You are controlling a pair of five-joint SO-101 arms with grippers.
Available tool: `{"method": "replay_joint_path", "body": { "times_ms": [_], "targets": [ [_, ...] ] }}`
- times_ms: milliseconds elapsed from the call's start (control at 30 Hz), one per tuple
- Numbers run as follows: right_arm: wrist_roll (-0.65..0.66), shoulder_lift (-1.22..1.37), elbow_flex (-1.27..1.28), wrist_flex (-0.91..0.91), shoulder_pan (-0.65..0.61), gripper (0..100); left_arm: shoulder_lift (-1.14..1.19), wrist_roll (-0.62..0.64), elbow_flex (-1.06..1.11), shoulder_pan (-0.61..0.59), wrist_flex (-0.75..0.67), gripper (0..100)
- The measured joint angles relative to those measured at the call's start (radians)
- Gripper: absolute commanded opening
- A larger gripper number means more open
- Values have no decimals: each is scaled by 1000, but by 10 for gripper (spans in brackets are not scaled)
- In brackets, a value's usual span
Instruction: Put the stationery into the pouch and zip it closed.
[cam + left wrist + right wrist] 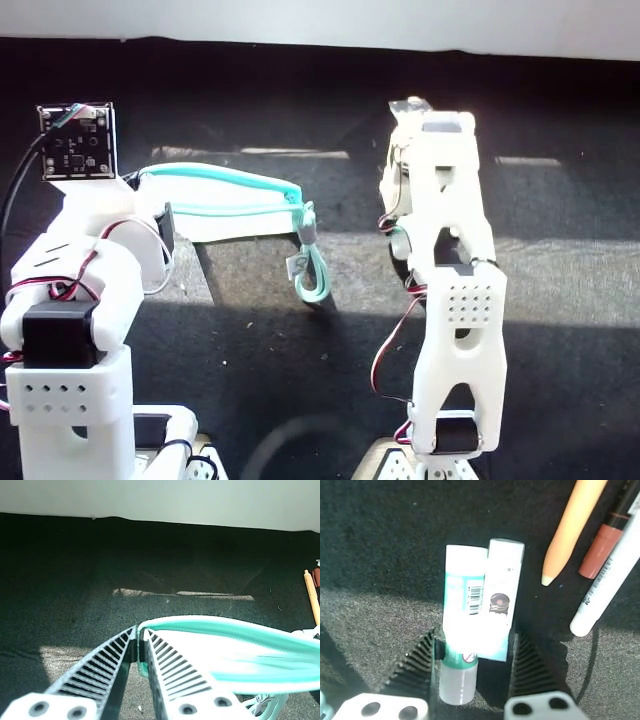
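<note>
The left claw (137, 642) is pinched together on the end of the teal-and-white pouch (225, 645), holding it raised off the dark cloth (300, 380), probably to steady it as a target for loading. The pouch stretches toward the middle of the table, its cord loop (312, 270) dangling from the far end; whether the zip is open cannot be made out. Well apart on the other side, the right claw (476, 639) sits low over the cloth, its fingers appearing pressed against a glue stick (462, 610) and a white box (502, 610) side by side, a grip that would take both in a single trip. Just beyond them an orange pencil (570, 530), a brown pen (602, 545) and a white marker (607, 585) lie loose on the cloth, not yet packed. The task looks early, with nothing visibly inside the pouch.
</note>
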Motion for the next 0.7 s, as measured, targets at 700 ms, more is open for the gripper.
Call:
{"method": "replay_joint_path", "body": {
  "times_ms": [700],
  "targets": [
    [-18,-103,6,28,-34,120,0,0,0,0,0,9]
  ]
}}
